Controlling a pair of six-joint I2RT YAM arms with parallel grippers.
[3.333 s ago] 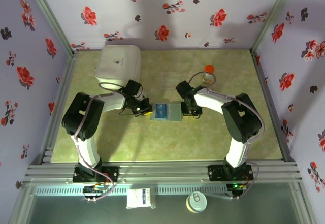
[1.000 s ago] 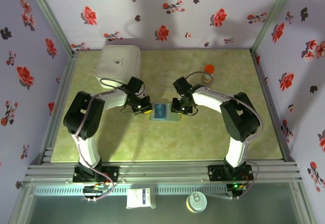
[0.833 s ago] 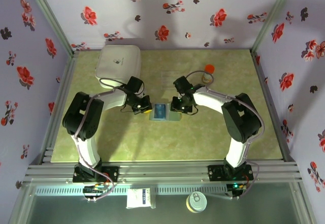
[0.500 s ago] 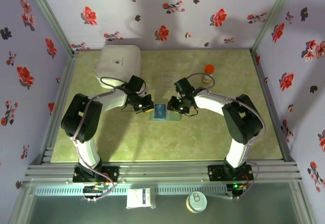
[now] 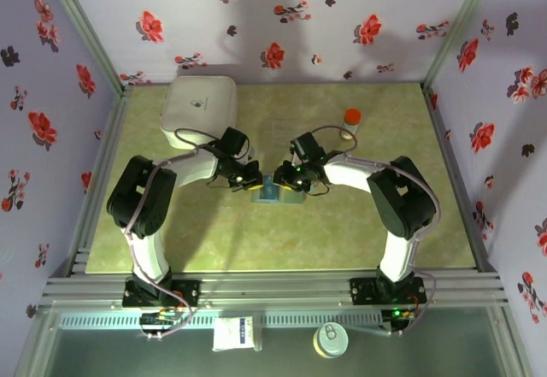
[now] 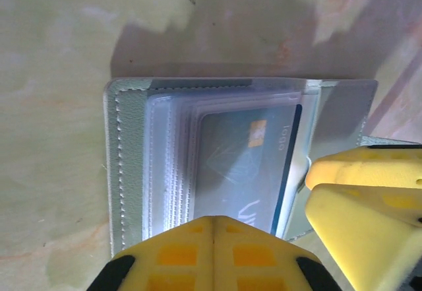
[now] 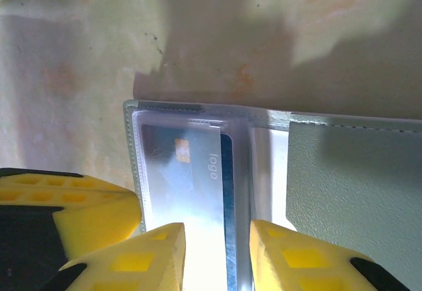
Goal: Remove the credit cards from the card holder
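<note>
The card holder (image 5: 273, 191) lies open at mid-table, grey-green with stitched edges (image 6: 125, 165) and a plain right panel (image 7: 349, 192). A blue-teal credit card (image 6: 244, 159) with a gold chip sits inside its clear sleeves (image 7: 181, 172). My left gripper (image 5: 249, 180) is shut, its joined tips (image 6: 212, 222) resting on the sleeves' near edge. My right gripper (image 5: 289, 180) stands open over the card's inner edge (image 7: 217, 245), one finger on each side. Its yellow fingers (image 6: 359, 198) show at the right of the left wrist view.
A big white rounded box (image 5: 199, 105) stands at the back left. An orange-capped bottle (image 5: 349, 120) is at the back right, behind my right arm. A clear plastic piece (image 5: 282, 129) lies behind the wallet. Flowered walls close in three sides.
Only the right gripper has drawn inward over the wallet. The right gripper slid left from the wallet's right edge onto the card sleeves. The left gripper stayed shut.
</note>
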